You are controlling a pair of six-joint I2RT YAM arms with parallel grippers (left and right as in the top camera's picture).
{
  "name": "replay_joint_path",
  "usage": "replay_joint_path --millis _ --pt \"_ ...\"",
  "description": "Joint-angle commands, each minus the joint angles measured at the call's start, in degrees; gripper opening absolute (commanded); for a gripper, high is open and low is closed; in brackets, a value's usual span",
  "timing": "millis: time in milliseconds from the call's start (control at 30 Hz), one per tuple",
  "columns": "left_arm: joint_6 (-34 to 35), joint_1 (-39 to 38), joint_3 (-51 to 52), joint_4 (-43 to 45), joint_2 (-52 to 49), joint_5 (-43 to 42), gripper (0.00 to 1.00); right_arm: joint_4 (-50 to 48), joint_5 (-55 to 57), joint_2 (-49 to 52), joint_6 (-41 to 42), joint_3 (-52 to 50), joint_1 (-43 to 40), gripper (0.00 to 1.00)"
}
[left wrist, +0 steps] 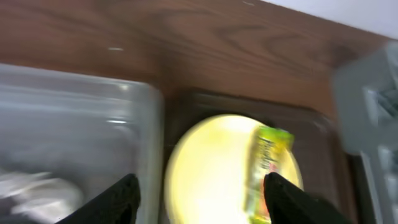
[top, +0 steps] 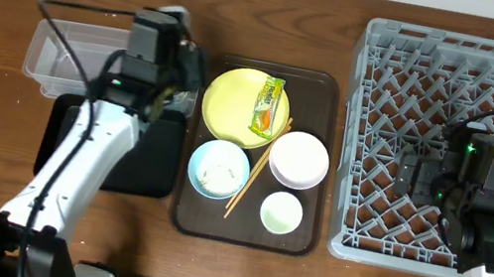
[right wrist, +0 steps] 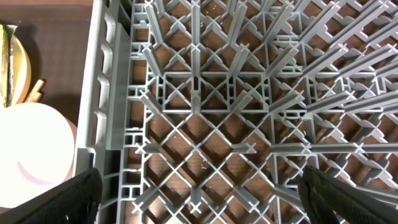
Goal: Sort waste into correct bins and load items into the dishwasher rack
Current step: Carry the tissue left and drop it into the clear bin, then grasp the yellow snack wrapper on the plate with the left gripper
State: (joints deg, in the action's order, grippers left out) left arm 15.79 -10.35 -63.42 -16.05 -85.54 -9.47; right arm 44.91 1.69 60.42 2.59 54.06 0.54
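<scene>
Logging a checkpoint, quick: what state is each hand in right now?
Left hand: open, holding nothing.
Right hand: open, holding nothing, above the dishwasher rack.

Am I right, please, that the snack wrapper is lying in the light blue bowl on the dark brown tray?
Not quite. The snack wrapper lies on the yellow plate, not in the light blue bowl. Both dishes do sit on the dark brown tray. The overhead view shows this, and the left wrist view agrees.
</scene>
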Motion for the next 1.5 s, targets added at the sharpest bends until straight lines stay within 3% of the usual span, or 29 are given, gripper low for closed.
replay_joint_path --millis 0,433,900,967,1200,1267,1467 --pt "-5.14 -3.37 -0.57 1.16 -2.34 -3.39 0.68 -0.15 -0.24 -0.20 0.52 1.22 -0.42 0.99" --pt "-5.07 -13.03 -0.57 13.53 -18.03 -3.37 0.70 -0.13 -0.24 -0.20 0.52 1.22 -0.42 0.99" --pt "-5.05 -16.76 -0.57 15.04 -26.97 -3.37 0.74 -0.11 -0.24 -0.20 0.52 1.22 -0.42 0.99" --pt "-5.05 -17.03 -0.57 14.95 -27.21 -3.34 0.66 -0.11 -0.24 -0.20 0.52 1.22 -0.42 0.99" --pt "-5.05 -16.65 -0.59 13.05 -26.82 -2.60 0.12 -0.07 -0.24 -0.20 0.55 1.22 -0.42 0.99" --pt "-5.05 -16.31 -0.59 12.04 -25.94 -1.07 0.06 0.02 -0.24 -0.20 0.55 1.22 -0.42 0.99" --pt "-5.05 -14.32 -0.59 10.29 -18.40 3.17 0.06 0.11 -0.24 -0.20 0.52 1.22 -0.42 0.99"
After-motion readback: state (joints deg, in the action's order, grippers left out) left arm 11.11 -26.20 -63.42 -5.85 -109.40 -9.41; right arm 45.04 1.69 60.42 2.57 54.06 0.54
